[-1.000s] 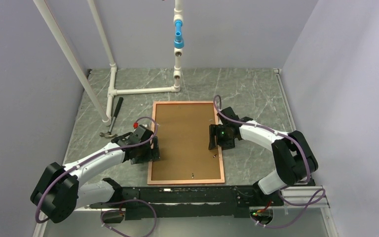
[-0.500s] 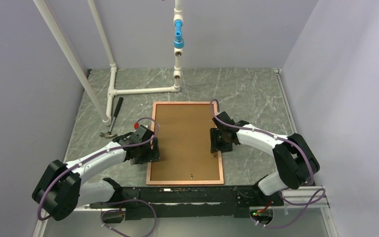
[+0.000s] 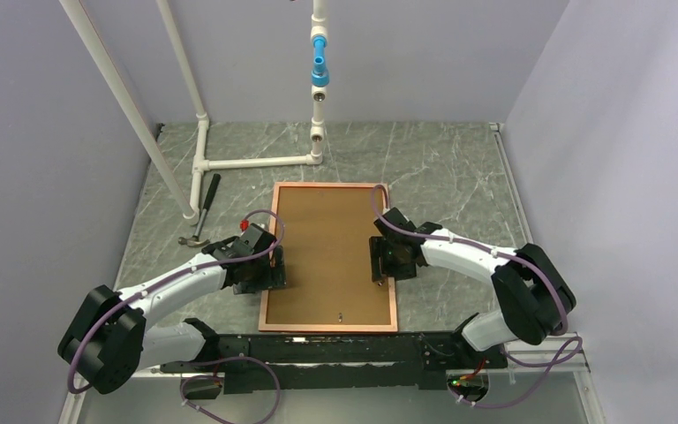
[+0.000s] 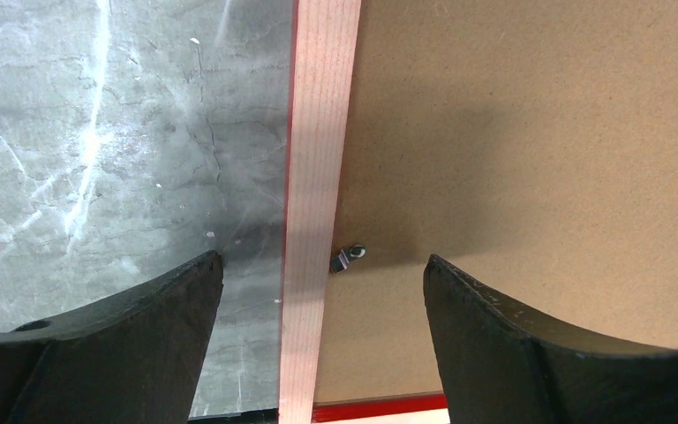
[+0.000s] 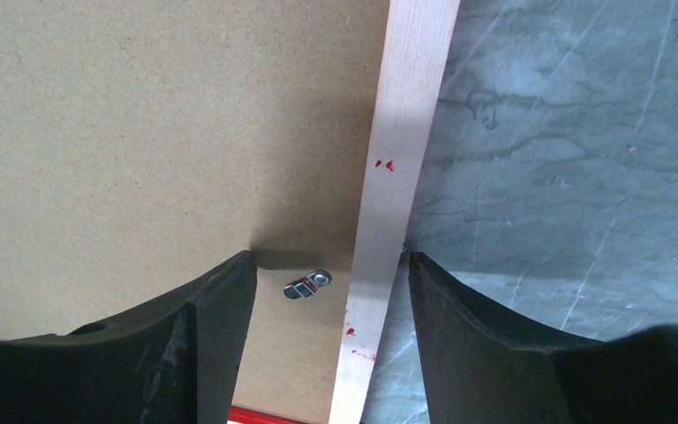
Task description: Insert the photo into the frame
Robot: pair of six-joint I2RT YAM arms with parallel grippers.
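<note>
The frame (image 4: 318, 177) lies wood side up on the table (image 4: 97, 177), running between our two grippers, with the board (image 4: 538, 132) sitting in its opening. We can't tell where the photo is, since the board covers everything inside the rails. The left gripper (image 4: 322, 265) is spread wide and straddles the left rail: one finger over the table, the other over the board, and a little metal clip (image 4: 349, 258) between them, just inside the rail. The right gripper (image 5: 328, 261) is spread too, straddling the right rail. Its outer finger sits right at the rail's outside edge, its inner finger over the board, and another clip (image 5: 307, 284) lies between them.
</note>
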